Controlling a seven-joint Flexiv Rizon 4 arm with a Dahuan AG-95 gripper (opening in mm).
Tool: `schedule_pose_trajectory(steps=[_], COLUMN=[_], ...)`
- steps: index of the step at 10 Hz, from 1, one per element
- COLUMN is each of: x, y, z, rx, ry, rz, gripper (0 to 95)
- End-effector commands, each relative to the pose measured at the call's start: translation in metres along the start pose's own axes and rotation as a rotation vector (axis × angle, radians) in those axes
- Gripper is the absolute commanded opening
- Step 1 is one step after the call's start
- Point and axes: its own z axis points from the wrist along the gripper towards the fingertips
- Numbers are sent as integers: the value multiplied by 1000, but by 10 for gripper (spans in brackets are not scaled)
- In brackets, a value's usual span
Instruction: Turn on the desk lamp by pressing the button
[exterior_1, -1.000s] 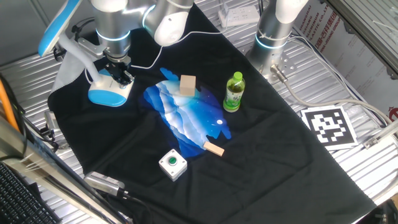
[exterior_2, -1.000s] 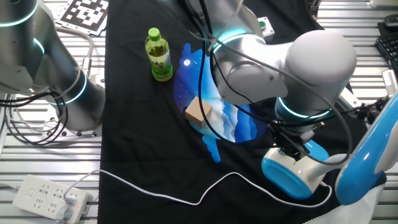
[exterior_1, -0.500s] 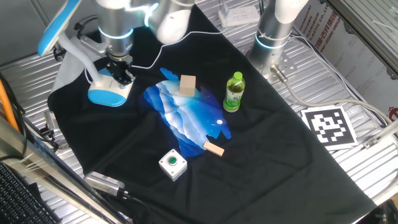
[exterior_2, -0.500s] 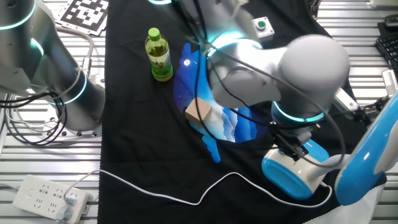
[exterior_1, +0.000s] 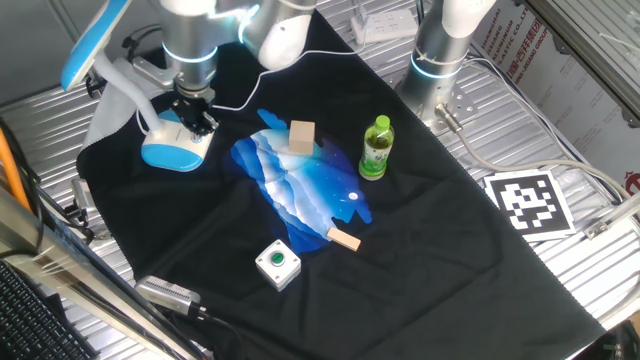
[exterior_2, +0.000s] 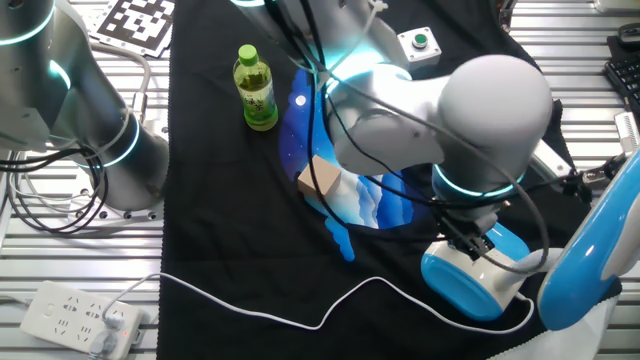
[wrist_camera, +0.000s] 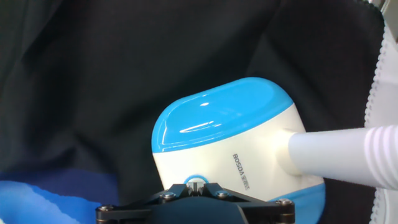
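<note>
The desk lamp stands at the far left of the black cloth, with its blue-white oval base (exterior_1: 172, 150), white neck (wrist_camera: 339, 152) and long blue head (exterior_1: 95, 40). The base also shows in the other fixed view (exterior_2: 470, 282) and fills the hand view (wrist_camera: 221, 140). The button (wrist_camera: 196, 182), small, round and ringed in blue, sits on the white top of the base. My gripper (exterior_1: 196, 120) (exterior_2: 478, 240) (wrist_camera: 196, 186) points down with its fingertips together right at the button, holding nothing.
A green round button on a square white box (exterior_1: 277, 264) sits near the front. A wooden block (exterior_1: 301, 136), a green bottle (exterior_1: 375, 147) and a small wooden piece (exterior_1: 344, 239) lie around the blue patch. A white cable (exterior_2: 300, 315) runs past the lamp.
My arm's upper links have shifted slightly, uncovering the green button box in the other fixed view. The fingertips stay on the lamp base.
</note>
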Motion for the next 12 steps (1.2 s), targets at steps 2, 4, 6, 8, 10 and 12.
schedule_pose_trajectory(steps=[2,4,6,8,10,12], x=[-5,-9,-12,-12,-11,-8], y=[-4,-6,-7,-6,-6,-3], z=[-3,-25,-31,-33,-34,-30], rx=[-1,-32,-25,-28,-25,-19], ry=[61,92,94,93,101,95], rz=[-2,14,10,2,5,17], gripper=[0,0,0,0,0,0])
